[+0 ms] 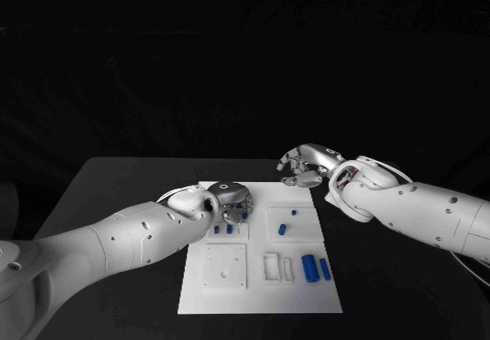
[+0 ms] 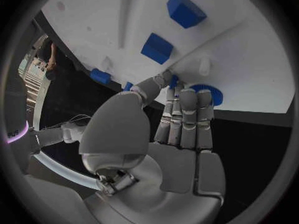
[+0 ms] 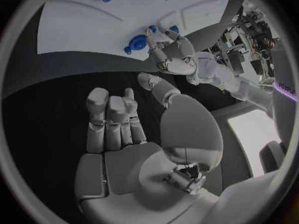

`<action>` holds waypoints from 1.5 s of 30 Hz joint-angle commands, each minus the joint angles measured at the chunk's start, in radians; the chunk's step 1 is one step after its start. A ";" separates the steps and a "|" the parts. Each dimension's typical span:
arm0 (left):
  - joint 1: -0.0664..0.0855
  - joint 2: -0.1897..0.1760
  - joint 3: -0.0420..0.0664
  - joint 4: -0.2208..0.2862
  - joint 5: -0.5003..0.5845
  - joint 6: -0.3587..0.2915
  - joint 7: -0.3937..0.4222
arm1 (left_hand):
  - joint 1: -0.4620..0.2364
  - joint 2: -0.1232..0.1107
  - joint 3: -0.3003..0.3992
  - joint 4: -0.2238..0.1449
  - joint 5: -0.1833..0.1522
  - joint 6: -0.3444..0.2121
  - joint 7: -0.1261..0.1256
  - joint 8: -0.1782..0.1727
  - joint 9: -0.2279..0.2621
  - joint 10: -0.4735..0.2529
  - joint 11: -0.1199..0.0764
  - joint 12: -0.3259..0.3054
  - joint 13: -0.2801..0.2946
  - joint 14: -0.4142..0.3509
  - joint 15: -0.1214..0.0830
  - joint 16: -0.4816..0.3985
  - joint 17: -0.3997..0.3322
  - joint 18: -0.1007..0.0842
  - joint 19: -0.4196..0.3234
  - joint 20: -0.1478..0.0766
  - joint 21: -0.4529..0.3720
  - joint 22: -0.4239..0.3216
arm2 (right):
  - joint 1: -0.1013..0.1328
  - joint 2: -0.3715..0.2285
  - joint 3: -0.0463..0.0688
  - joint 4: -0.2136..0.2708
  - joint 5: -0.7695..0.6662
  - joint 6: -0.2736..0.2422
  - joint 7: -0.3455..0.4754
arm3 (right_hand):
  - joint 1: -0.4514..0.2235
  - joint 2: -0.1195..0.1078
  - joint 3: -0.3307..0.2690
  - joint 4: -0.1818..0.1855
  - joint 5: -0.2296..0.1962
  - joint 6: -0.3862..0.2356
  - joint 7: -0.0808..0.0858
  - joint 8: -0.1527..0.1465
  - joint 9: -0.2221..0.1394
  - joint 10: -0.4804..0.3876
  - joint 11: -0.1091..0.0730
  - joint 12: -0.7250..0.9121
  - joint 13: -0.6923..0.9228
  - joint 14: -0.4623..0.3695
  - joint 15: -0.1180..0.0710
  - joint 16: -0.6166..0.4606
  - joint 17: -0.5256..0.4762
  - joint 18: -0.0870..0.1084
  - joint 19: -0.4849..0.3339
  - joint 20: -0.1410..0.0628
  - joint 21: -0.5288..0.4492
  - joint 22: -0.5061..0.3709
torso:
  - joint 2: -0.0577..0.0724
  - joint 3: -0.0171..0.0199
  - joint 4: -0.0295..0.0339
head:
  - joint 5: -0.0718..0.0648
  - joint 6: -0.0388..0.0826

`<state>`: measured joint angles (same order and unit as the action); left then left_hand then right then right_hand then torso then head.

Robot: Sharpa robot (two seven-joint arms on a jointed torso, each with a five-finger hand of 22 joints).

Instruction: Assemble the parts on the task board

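Your left hand (image 1: 226, 199) sits over the task board's (image 1: 255, 297) far left corner, fingers touching a round blue part (image 2: 209, 93) there — whether it is pinched, you cannot tell. Your right hand (image 1: 306, 164) hangs just beyond the board's far edge, fingers loosely apart — holding nothing.

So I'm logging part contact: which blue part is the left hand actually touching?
The round blue part at the task board's far edge: the left hand's fingertips rest on it. A small blue piece sits between the thumb and fingertips; the others lie clear of the hand.
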<state>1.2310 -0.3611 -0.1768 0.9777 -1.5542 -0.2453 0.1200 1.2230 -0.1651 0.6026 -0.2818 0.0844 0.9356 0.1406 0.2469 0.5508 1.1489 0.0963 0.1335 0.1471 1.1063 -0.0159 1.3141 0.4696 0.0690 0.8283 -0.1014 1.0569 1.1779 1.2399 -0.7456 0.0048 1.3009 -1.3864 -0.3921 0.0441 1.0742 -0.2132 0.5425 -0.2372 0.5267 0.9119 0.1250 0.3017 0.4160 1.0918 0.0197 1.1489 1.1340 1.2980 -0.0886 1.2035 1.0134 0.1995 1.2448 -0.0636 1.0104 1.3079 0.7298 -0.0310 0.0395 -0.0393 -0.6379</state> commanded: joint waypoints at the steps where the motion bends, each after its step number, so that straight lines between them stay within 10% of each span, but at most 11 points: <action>1: -0.001 0.006 -0.001 -0.004 -0.013 0.019 -0.002 | 0.002 0.010 0.002 0.002 -0.002 0.000 0.002 0.000 -0.002 0.009 0.001 -0.006 -0.001 0.005 0.000 0.005 0.002 0.043 0.007 -0.011 0.003 0.002 | 0.000 0.001 0.000 0.002 -0.003 0.005 0.002 | 0.002 -0.003 0.000 0.005 0.003 -0.002 0.007 -0.002 0.000 -0.006 -0.001 -0.006 -0.001 0.001 -0.003 -0.004 -0.001 0.062 0.001 -0.005 -0.007 0.011 | 0.000 -0.0003 -0.0001 | 0.000 0.000; 31: -0.011 0.016 -0.008 -0.018 -0.064 0.061 -0.071 | -0.033 0.032 -0.014 0.025 -0.030 0.032 -0.011 0.017 -0.007 0.075 -0.024 0.014 0.011 0.042 -0.024 0.035 0.003 0.048 0.040 -0.029 0.014 0.005 | 0.000 0.000 0.000 0.010 -0.006 0.008 0.000 | 0.000 -0.002 -0.001 0.008 0.003 -0.001 0.007 -0.001 0.001 -0.005 -0.001 -0.007 -0.003 0.001 -0.003 -0.005 -0.002 0.062 0.001 -0.005 -0.007 0.010 | 0.000 -0.0005 0.0002 | -0.005 -0.008; 45: -0.010 0.011 -0.036 -0.023 -0.093 0.055 -0.074 | 0.024 0.041 0.011 -0.005 -0.024 0.061 -0.023 0.032 -0.009 0.103 -0.036 0.030 0.019 0.058 -0.037 0.043 0.000 0.045 0.051 -0.040 0.012 0.003 | 0.000 -0.001 0.000 0.012 -0.006 0.008 0.000 | -0.001 -0.001 -0.001 0.009 0.003 0.001 0.007 0.000 0.001 -0.004 -0.002 -0.007 -0.004 0.002 -0.004 -0.005 -0.002 0.062 0.002 -0.005 -0.008 0.010 | 0.000 -0.0009 0.0009 | -0.004 -0.009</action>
<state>1.2369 -0.3430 -0.1986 0.9674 -1.6118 -0.2568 0.0735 1.2389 -0.1236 0.6119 -0.2845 0.0569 0.9914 0.1176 0.2742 0.5429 1.2381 0.0532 0.1605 0.1579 1.1579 -0.0535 1.3522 0.4709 0.0862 0.8726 -0.1143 1.0685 1.1824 1.2399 -0.7465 0.0048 1.3105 -1.3870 -0.3913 0.0424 1.0742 -0.2132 0.5397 -0.2344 0.5267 0.9126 0.1260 0.3017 0.4159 1.0918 0.0197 1.1451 1.1320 1.2979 -0.0886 1.2035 1.0126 0.1996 1.2447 -0.0602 1.0067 1.3075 0.7292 -0.0315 0.0402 -0.0432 -0.6466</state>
